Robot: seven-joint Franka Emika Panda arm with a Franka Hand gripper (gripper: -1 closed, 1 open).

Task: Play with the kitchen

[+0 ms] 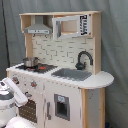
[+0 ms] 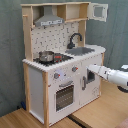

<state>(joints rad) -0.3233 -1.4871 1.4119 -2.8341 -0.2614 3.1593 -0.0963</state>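
- We are looking at the kitchen [image 1: 55, 70], a tall toy unit of light wood and white panels, standing upright on a wooden floor [image 2: 100, 112] in front of a grey backdrop [image 2: 10, 60]
- In both exterior views we are seeing the grey hood [image 1: 37, 29] at the top, the black faucet [image 2: 75, 39] over the sink [image 1: 72, 74], and a small pot [image 2: 46, 56] sitting on the stove [image 1: 37, 67]
- In the second exterior view the arm [image 2: 117, 76] is reaching in from the second exterior view's right, with its end effector [image 2: 96, 70] just beside the lower front panel, near the dark recess of the cabinet door [image 2: 90, 76] under the sink
- In the first exterior view the same arm is showing only as a white bulk at the first exterior view's lower left, near the oven door [image 1: 31, 111] and the red-centred knobs [image 1: 33, 84]
- We cannot tell whether the end effector is released or clenched, and nothing is visibly held in it
- We are judging the step in hand to be an approach to the front of the unit; contact with a door or handle is not clear to us
- The next move is calling, in our view, for a careful line-up on one small part, such as a door handle or a knob, and a gentle push or pull so the light unit is not shifting or tipping
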